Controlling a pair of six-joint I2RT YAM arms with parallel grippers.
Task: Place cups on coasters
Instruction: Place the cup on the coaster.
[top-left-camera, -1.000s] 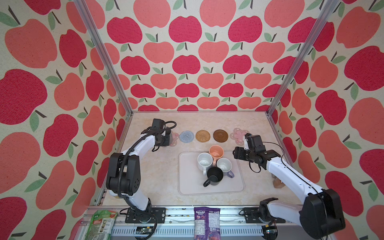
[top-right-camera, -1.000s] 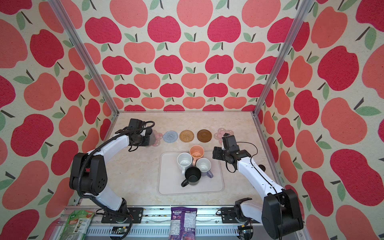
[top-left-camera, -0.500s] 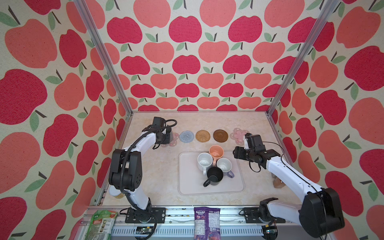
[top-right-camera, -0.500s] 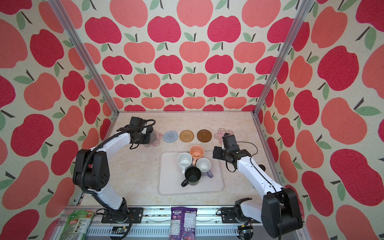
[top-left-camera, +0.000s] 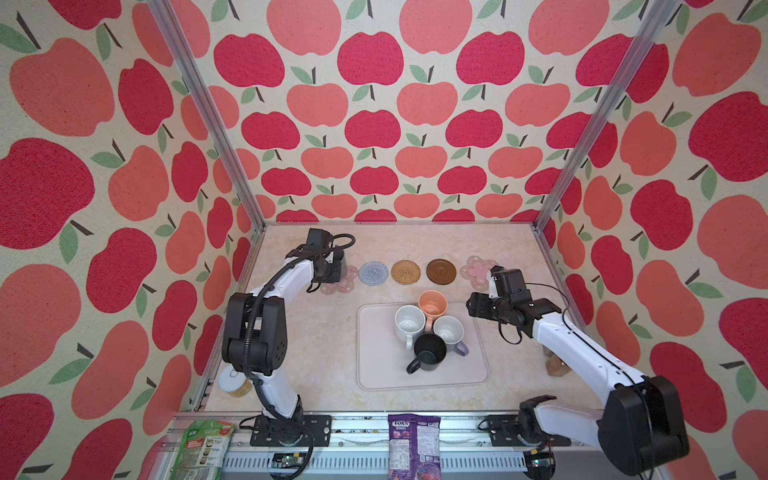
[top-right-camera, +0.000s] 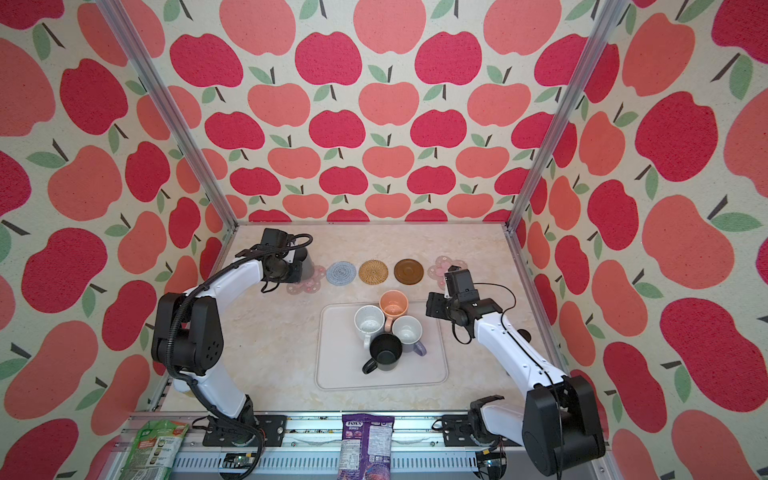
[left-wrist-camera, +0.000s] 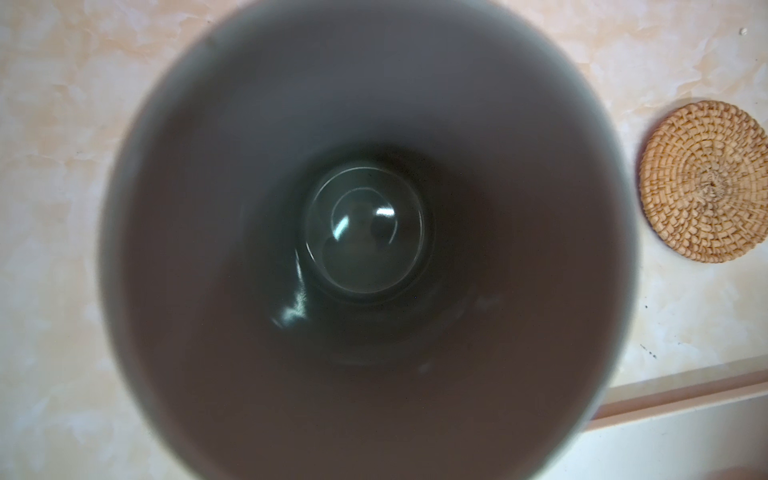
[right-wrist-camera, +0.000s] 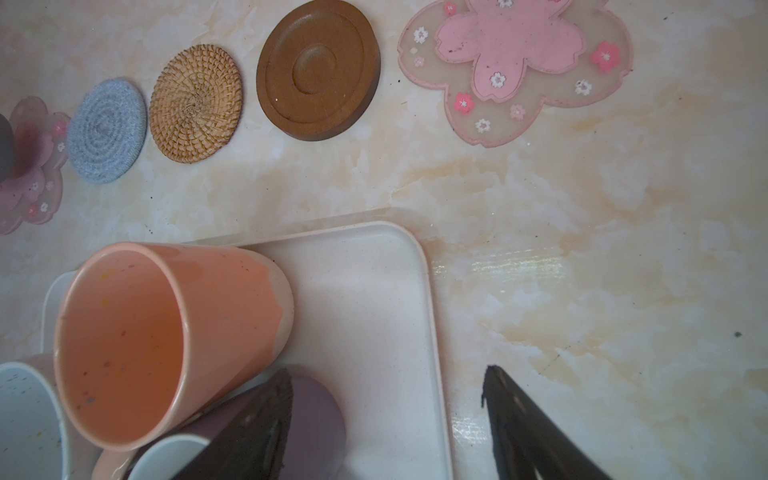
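The left gripper (top-left-camera: 329, 269) is seen clenched on a grey handled ceramic mug (top-right-camera: 306, 261), which is held upright at the left end of the coaster row, directly over a translucent pink flower-shaped coaster (top-left-camera: 348, 285); whether its base touches that coaster cannot be told. In the left wrist view the mug's dark, glossy, empty interior is looked straight down into, so the mouth is judged to be kept level for a flat landing. Beside it, a grey-blue crocheted round coaster (top-left-camera: 374, 273), a woven rattan round coaster (top-left-camera: 406, 272), a dark brown round coaster (top-left-camera: 441, 272) with a turned ring and a second pink flower-shaped coaster (top-left-camera: 478, 269) are laid in a line on the pale marbled surface (top-left-camera: 316, 345), all four bare. The right gripper (right-wrist-camera: 388, 372) is held released and empty above the right edge of a large pale rounded rectangular tray (top-left-camera: 374, 368), close to the cluster of mugs, presumably so that the next pick can be begun once the left arm is clear. Four mugs are gathered upright on the tray, touching or nearly so: a peach-orange mug (top-left-camera: 432, 303), a speckled white mug (top-left-camera: 409, 322), a lavender mug with white inside (top-left-camera: 449, 330) and a black mug (top-left-camera: 429, 352) whose handle is turned toward the near edge. One placement is judged to be in hand and four left
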